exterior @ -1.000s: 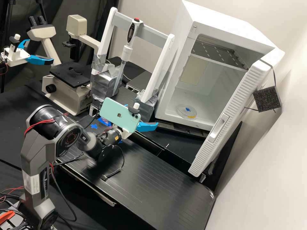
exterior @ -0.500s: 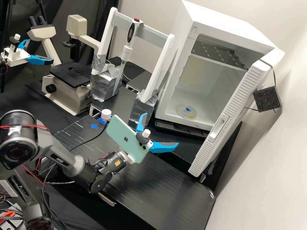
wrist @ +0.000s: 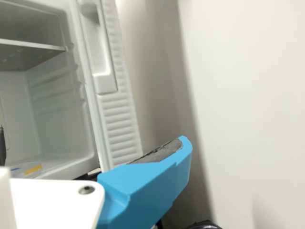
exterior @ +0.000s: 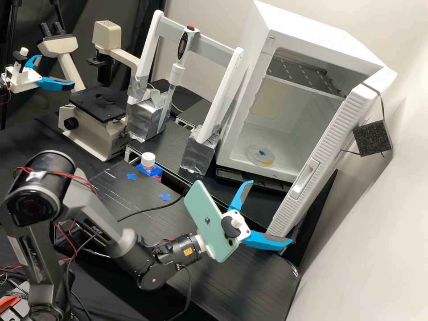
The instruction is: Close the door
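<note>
Pale wall (exterior: 383,249) on one side, dark curtain (exterior: 111,13) behind the microscope (exterior: 91,129), black bench (exterior: 232,285) running below. White cabinet (exterior: 314,33) stands against the wall side, front open. Its door (exterior: 331,140) is swung wide, ridged inner edge and recessed handle (exterior: 305,178) facing out. Dark strap (exterior: 380,100) looped over the door's upper end; black foam block (exterior: 372,138) hangs on it, outer side. Inside cabinet: metal shelf (exterior: 307,73) up high, clear round dish (exterior: 261,156) on the floor with a blue cross and a yellow mark.

Gripper (exterior: 271,212) is near the door's lower end, in front of the cabinet. Fingers (exterior: 269,240) spread well apart, nothing between them. One finger overlaps the door's lower end in the high view; contact, can't tell. Wrist view has a blue finger in front of the door's ridged edge, wall beyond. Mint phone (exterior: 205,218) mounted on the arm just behind the gripper.

Rest: white frame (exterior: 229,84) with feet wrapped in silver tape, pipette (exterior: 182,44) upright on its crossbar. White-capped bottle (exterior: 148,160) by the bench's far edge, two blue tape crosses (exterior: 130,176) on the bench.
</note>
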Tool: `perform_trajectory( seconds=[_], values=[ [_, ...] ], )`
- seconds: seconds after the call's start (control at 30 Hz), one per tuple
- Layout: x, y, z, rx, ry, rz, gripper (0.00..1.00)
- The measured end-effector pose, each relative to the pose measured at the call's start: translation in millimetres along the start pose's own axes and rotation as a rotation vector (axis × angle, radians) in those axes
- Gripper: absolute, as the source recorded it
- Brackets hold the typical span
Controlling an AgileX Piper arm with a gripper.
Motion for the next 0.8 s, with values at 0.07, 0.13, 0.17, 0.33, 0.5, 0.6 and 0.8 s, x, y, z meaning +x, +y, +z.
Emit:
perform_trajectory(
  seconds=[0.07, 0.13, 0.17, 0.33, 0.5, 0.6, 0.8],
  values=[
    [9.0, 0.2, 6.4, 0.020, -0.010, 0.013, 1.00],
    [18.0, -0.2, 12.8, 0.031, -0.020, 0.026, 1.00],
    [22.7, -0.4, 15.8, 0.033, -0.024, 0.032, 1.00],
    [39.4, -1.3, 24.1, 0.024, -0.025, 0.043, 1.00],
    [51.2, -5.5, 24.5, 0.034, -0.002, 0.018, 1.00],
    [57.6, -12.4, 22.7, 0.044, 0.023, -0.032, 1.00],
    [66.1, -22.9, 21.3, 0.038, 0.050, -0.106, 1.00]
  ],
)
